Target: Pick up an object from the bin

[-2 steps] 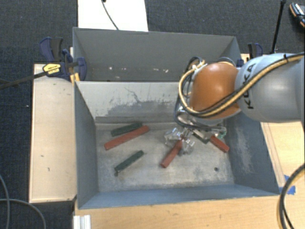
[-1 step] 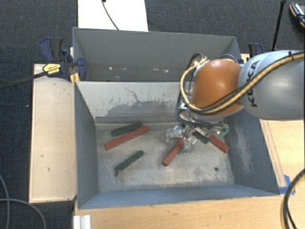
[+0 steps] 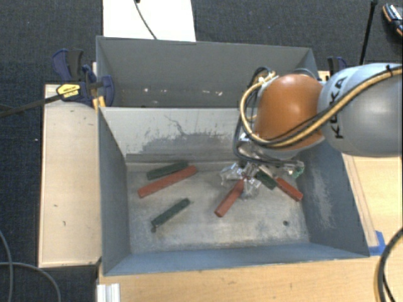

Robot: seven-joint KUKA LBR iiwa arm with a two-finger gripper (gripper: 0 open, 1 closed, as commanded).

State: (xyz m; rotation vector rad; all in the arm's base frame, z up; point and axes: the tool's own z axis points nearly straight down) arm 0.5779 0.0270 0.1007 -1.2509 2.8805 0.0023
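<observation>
Camera view: a grey sheet-metal bin (image 3: 113, 168) with sloped walls and a dull floor scuffed with pale scratches.
Arm: a smooth grey casing (image 3: 371, 106) comes in from the right and ends in a glossy orange-brown dome (image 3: 286, 109) looped with cables.
Tool: the gripper (image 3: 242, 180) is bright bare metal, low over the right half of the floor. Whether it is open or closed cannot be told.
Nearest thing: a red stick (image 3: 227, 202), a matte, straight-edged bar. Its upper end lies right at the gripper's tip and the rest slants away down and to the left. Whether it is gripped cannot be told.
Right of the gripper: a second red bar (image 3: 289, 190), slanting, with a dark green piece (image 3: 267, 182) between it and the gripper.
Well to the left: a dark green stick (image 3: 167, 170) and a long red stick (image 3: 169, 181) lie close together, nearly parallel.
Left and nearer the front wall: a lone green stick (image 3: 170, 211), lying apart from the others.
</observation>
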